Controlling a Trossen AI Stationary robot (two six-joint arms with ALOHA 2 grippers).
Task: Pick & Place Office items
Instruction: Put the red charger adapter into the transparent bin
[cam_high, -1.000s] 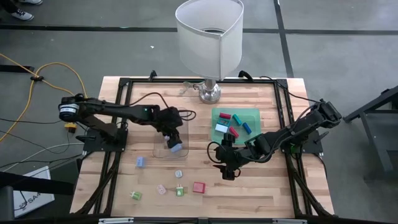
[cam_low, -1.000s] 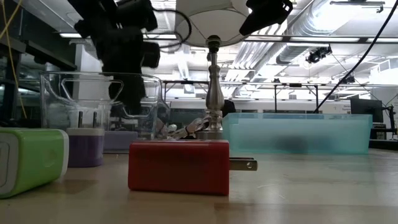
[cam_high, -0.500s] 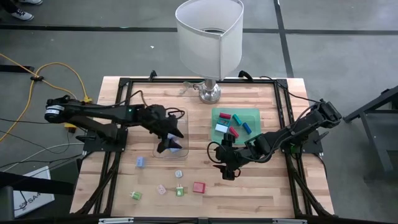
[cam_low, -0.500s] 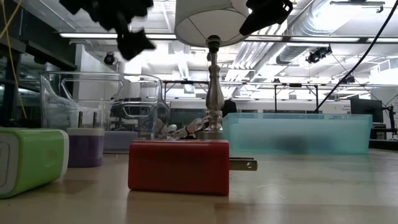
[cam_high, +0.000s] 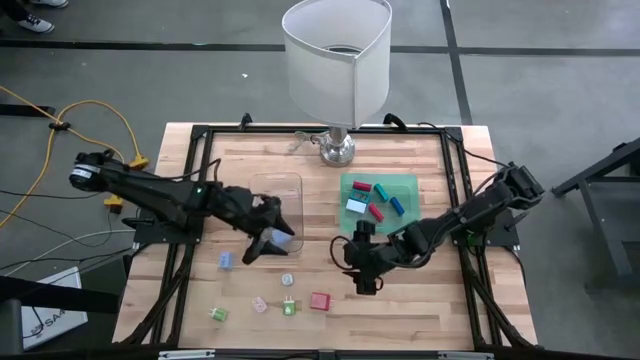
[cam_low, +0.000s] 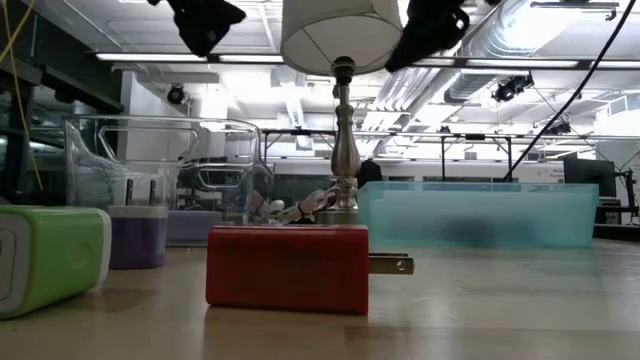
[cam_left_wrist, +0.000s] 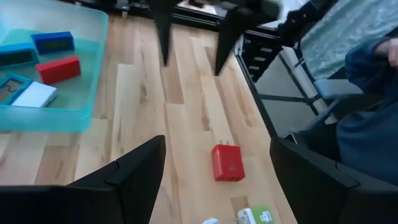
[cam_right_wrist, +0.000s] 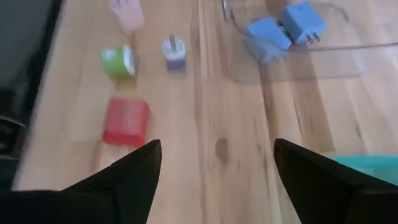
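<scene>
Above the near corner of the clear tray (cam_high: 275, 212), my left gripper (cam_high: 268, 240) hangs with its fingers spread and nothing between them. Inside that tray lie two blue chargers (cam_right_wrist: 286, 28), just beside each other. Out on the bare wooden table (cam_high: 400, 300) the loose pieces lie scattered toward the front edge: a red charger (cam_high: 320, 300) with its prongs out, a green plug (cam_high: 289, 307) just beside it, a pink piece (cam_high: 259, 303), a pale green one (cam_high: 217, 314), a small lilac plug (cam_high: 287, 280), and a pale blue block (cam_high: 227, 260) near my left fingers. My right gripper (cam_high: 364, 282) hovers over the middle of the table, fingers also spread and empty, between the red charger and the green tray (cam_high: 412, 182), which holds several red, blue and white pieces. A lamp (cam_high: 336, 60) stands at the far edge.
</scene>
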